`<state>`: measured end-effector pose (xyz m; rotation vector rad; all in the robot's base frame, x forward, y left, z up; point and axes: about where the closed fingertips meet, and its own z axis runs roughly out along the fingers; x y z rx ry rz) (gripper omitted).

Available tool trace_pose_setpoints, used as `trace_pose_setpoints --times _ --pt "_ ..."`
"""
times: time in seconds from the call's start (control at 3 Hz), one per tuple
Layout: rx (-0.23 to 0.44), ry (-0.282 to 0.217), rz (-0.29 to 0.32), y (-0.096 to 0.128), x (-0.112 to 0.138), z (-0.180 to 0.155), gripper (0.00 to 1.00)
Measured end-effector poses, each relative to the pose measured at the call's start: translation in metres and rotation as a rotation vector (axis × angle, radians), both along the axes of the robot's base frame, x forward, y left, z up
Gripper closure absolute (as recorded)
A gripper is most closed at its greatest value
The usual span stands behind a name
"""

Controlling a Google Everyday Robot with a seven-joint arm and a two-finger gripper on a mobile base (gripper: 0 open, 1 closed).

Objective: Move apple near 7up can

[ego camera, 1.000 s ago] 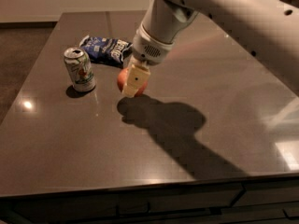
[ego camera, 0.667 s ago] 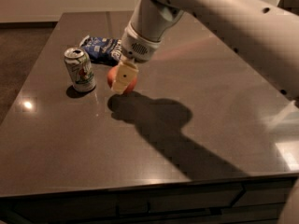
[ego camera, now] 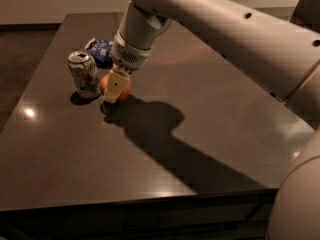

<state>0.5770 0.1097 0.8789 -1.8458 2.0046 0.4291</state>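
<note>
The 7up can (ego camera: 84, 75) stands upright on the dark table (ego camera: 165, 134) at the far left, white and green with a silver top. The apple (ego camera: 114, 86) is red-orange and sits just right of the can, almost touching it, low at the table surface. My gripper (ego camera: 114, 89) comes down from above on the white arm (ego camera: 210, 19) and is opening to release the apple, one pale finger (ego camera: 113, 86) covering its front. The apple's top is hidden by the gripper.
A dark blue chip bag (ego camera: 101, 51) lies just behind the can and the apple. The table's left edge runs close to the can, and its front edge is near the bottom of the view. The arm's shadow falls across the table's middle.
My gripper has carried the apple left, toward the can, and lowered it. The apple now sits right beside the can. The can and chip bag have not moved.
</note>
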Motion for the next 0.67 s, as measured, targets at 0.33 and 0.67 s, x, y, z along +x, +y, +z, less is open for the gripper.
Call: trace_pose_setpoints --times 0.33,0.67 --pt "-0.009 -0.009 0.015 0.0142 0.0041 -0.0097 0.45" --pt "-0.017 -0.010 0.030 0.0189 0.0055 -0.0156 0.22"
